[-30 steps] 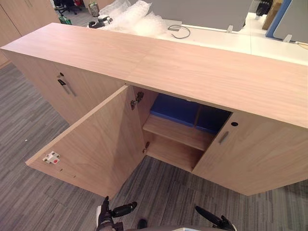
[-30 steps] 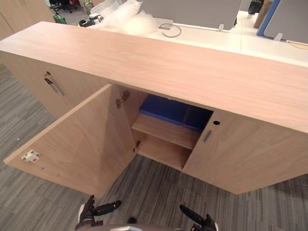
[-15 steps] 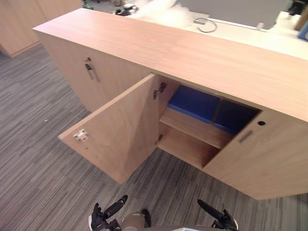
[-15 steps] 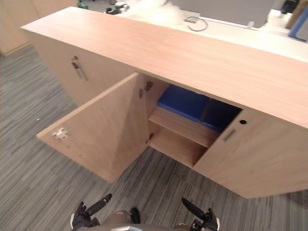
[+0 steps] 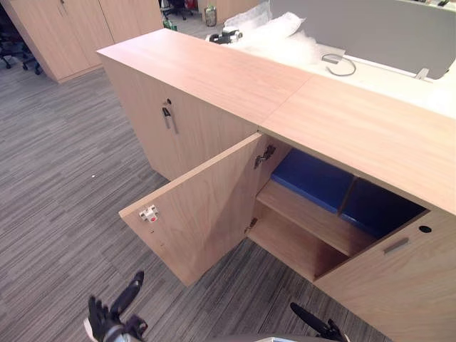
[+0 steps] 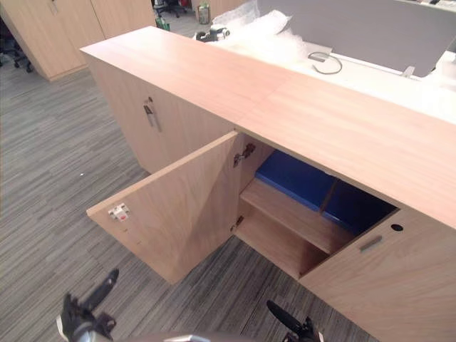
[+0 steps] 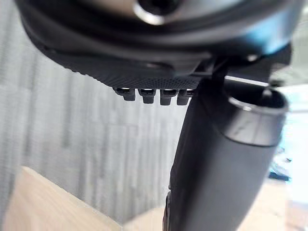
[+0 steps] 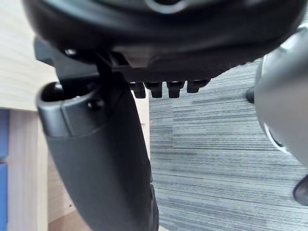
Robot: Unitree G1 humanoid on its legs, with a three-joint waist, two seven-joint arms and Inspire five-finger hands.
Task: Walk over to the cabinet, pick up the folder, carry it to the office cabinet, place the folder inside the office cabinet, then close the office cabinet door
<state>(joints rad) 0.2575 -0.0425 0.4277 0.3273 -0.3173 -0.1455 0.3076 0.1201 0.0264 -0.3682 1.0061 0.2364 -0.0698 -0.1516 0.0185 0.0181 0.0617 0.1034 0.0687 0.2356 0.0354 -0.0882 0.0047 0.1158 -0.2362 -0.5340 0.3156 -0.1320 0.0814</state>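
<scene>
Right, grey striped carpet (image 5: 57, 185) spreads across the whole floor, and on it stands the long, low office cabinet (image 5: 285, 92) with its pale wood top running off to the right. Behind it sits a white desk (image 5: 370, 71), with a heap of bubble wrap (image 5: 274, 32) and a loop of grey cable (image 5: 340, 64) on it. Tall wooden cupboards (image 5: 71, 28) line the far left corner.

Now the middle door (image 5: 206, 206) stands swung wide out towards the camera, inner face showing. The neighbouring right door (image 5: 399, 285) is closed, and the far left door (image 5: 192, 128) is flat shut.

Inside the open bay, a wooden shelf (image 5: 306, 221) splits the space. And there's the folder (image 5: 313, 178), blue, lying flat on that upper shelf, just under the cabinet top. A second blue item (image 5: 381, 208) lies beside it, past an upright wooden divider.

Down at the lower edge, the left hand (image 5: 107, 320) hangs over the carpet, well clear of the door, its fingers loose and straight, holding nothing. The right hand (image 5: 320, 328) is low in front of the right door, likewise released and empty.

Small stuff: a metal hinge (image 5: 265, 154) at the open door's top corner, a white catch (image 5: 148, 212) near its free edge, and a slim handle (image 5: 168, 117) on the left door.
</scene>
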